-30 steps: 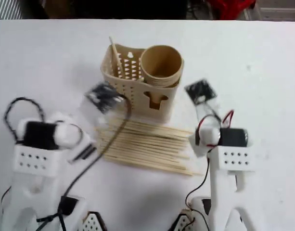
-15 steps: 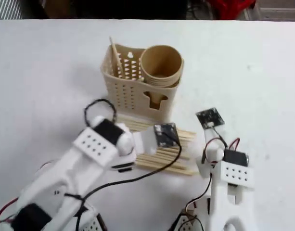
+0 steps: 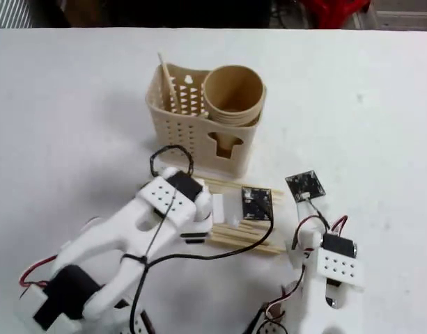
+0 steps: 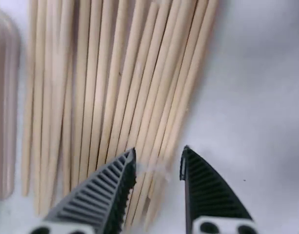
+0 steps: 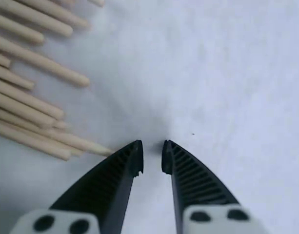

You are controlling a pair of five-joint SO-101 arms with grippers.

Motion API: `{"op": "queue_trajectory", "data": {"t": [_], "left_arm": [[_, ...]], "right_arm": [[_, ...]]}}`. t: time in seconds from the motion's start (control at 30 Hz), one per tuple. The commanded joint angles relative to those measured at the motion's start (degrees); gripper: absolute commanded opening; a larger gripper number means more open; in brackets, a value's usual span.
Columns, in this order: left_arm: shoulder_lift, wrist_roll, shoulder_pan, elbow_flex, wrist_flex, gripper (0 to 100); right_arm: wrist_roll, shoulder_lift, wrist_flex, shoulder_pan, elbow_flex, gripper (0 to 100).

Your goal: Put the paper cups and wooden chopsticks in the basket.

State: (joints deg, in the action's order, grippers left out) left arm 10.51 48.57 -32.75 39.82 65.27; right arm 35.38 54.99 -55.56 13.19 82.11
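Since 1.0 s ago, the left arm has been swung from the left side of the white table (image 3: 74, 104) across to the loose pile of pale wooden chopsticks (image 3: 230, 235), and the right arm has been drawn back toward the near edge. The basket and its contents have not been shifted.

The left gripper (image 4: 158, 158) is positioned low over the pile, toward 1 edge of it. Its jaws are held apart, and a few chopsticks are seen passing between the 2 ribbed black fingers (image 4: 110, 190); whether the sticks are touched cannot be told.

The right gripper (image 5: 151, 156) is held above bare table just beside the chopstick tips. Its jaws are parted by a narrow gap only, and nothing is held between them.

The cream perforated plastic basket (image 3: 199, 136) is standing upright just behind the pile. A stack of tan paper cups (image 3: 233, 90) is seated in 1 compartment. In the other compartment, a single upright chopstick (image 3: 166, 80) is leaning with its tip above the rim. The remaining chopsticks are lying flat and roughly parallel on the table, between the basket and the arm bases.
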Motion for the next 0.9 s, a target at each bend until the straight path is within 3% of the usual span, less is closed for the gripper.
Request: {"op": "queue_trajectory", "data": {"t": [0.0,0.53,0.87], "left_arm": [[-3.9,0.2,-0.7,-0.4,-3.9,16],[-7.3,0.2,-0.3,0.2,-8.1,16],[-7.3,0.5,-0.7,2.1,-8.5,10]], "right_arm": [[0.6,1.6,0.7,0.2,0.3,8.4],[0.7,3.1,0.7,0.1,1.1,8.7],[0.7,3.1,0.7,0.0,1.2,8.7]]}}
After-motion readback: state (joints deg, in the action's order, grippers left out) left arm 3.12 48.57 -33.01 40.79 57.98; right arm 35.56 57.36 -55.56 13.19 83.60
